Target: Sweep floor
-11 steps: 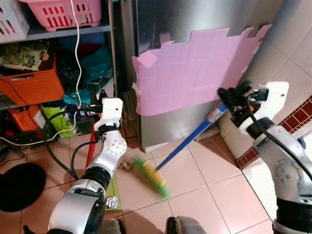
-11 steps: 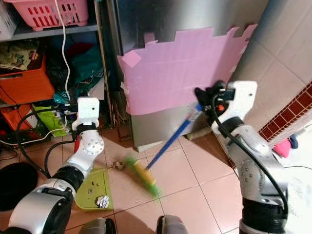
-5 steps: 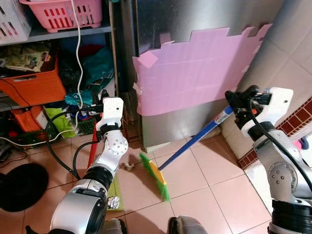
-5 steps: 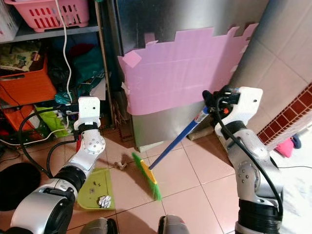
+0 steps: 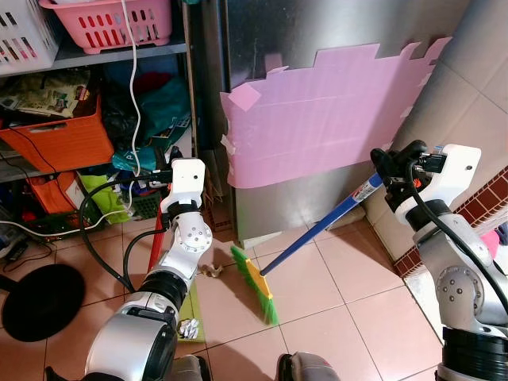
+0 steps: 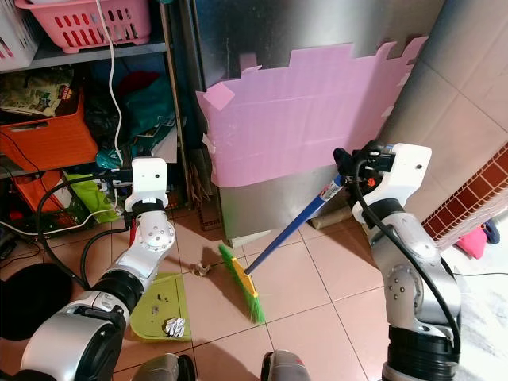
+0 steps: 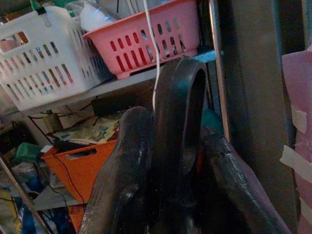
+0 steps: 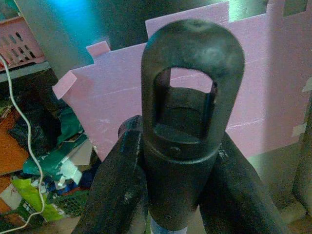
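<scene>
Right eye view: right fingers (image 6: 347, 163) grip broom (image 6: 278, 240)

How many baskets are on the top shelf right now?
2. A pink basket sits on the top shelf, and a white basket is beside it on the robot's left, partly cut off by the frame edge. More may be hidden beyond it.
</scene>
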`<state>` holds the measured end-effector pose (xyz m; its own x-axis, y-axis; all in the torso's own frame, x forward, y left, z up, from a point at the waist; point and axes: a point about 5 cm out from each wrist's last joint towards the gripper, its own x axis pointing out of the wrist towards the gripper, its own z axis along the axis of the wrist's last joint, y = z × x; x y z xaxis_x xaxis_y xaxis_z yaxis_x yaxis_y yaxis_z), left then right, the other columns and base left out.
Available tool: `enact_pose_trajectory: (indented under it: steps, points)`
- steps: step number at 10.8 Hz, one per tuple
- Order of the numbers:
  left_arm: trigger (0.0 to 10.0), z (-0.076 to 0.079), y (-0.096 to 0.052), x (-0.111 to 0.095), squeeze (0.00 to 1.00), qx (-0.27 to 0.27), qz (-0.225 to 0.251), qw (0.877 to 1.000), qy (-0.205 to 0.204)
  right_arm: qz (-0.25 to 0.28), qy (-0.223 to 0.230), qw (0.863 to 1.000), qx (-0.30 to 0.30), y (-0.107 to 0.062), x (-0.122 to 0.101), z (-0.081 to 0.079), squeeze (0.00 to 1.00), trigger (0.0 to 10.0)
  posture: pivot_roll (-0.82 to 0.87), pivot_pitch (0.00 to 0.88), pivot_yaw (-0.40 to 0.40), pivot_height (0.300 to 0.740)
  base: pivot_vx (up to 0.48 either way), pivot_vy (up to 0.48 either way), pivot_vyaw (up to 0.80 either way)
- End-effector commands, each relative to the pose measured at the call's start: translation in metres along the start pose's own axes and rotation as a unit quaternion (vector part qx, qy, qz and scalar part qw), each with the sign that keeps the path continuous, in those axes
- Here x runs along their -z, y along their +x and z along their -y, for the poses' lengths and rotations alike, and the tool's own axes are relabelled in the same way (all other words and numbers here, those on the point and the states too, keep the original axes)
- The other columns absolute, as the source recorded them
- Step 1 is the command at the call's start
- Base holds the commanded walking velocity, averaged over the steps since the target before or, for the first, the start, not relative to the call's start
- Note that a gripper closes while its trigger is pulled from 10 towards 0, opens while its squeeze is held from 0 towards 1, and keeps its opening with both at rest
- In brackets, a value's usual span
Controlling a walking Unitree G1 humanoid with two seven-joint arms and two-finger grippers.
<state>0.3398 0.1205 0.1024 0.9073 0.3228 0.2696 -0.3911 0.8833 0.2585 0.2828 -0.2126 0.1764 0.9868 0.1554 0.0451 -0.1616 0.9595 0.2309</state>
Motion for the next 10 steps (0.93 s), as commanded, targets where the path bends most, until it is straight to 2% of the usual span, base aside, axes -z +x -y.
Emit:
enact_pose_trajectory:
  steps: [1,2,3,5,6,8,10]
  points:
    - [10.0,-0.001,0.001,-0.003,0.00,-0.009,0.003,1.000,-0.018,0.027,-0.006,1.000,0.012,-0.001,-0.009,0.003,0.00,10.0,-0.29,0.070,0.016,0.740,0.000,0.000,0.00]
    - [10.0,-0.002,0.001,-0.003,0.00,-0.013,0.004,1.000,-0.012,0.028,-0.004,1.000,0.013,0.000,-0.009,0.003,0.00,10.0,-0.29,0.070,0.015,0.740,0.000,0.000,0.00]
    - [10.0,-0.006,0.004,-0.002,0.00,-0.027,0.008,1.000,0.008,0.028,-0.005,1.000,-0.003,0.003,-0.010,-0.004,0.00,10.0,-0.29,0.071,0.013,0.740,0.000,0.000,0.00]
    - [10.0,-0.008,0.005,-0.002,0.00,-0.026,0.003,1.000,-0.006,0.026,-0.016,1.000,0.001,0.003,-0.009,-0.003,0.00,10.0,-0.29,0.070,0.009,0.740,0.000,0.000,0.00]
    - [10.0,-0.008,0.006,-0.003,0.00,-0.022,0.004,1.000,-0.011,0.029,-0.015,0.999,-0.005,0.003,-0.008,-0.005,0.00,10.0,-0.28,0.071,0.006,0.740,0.000,0.420,0.79]
    - [10.0,-0.008,0.007,-0.005,0.00,-0.021,0.007,1.000,-0.016,0.032,-0.013,0.999,-0.018,0.004,-0.005,-0.011,0.00,10.0,-0.26,0.066,0.006,0.740,0.000,0.000,0.00]
    - [10.0,-0.009,0.006,-0.006,0.00,-0.023,0.012,0.999,-0.022,0.031,-0.018,0.998,-0.042,0.006,0.007,-0.027,0.00,10.0,-0.24,0.057,0.006,0.740,0.000,0.000,0.00]
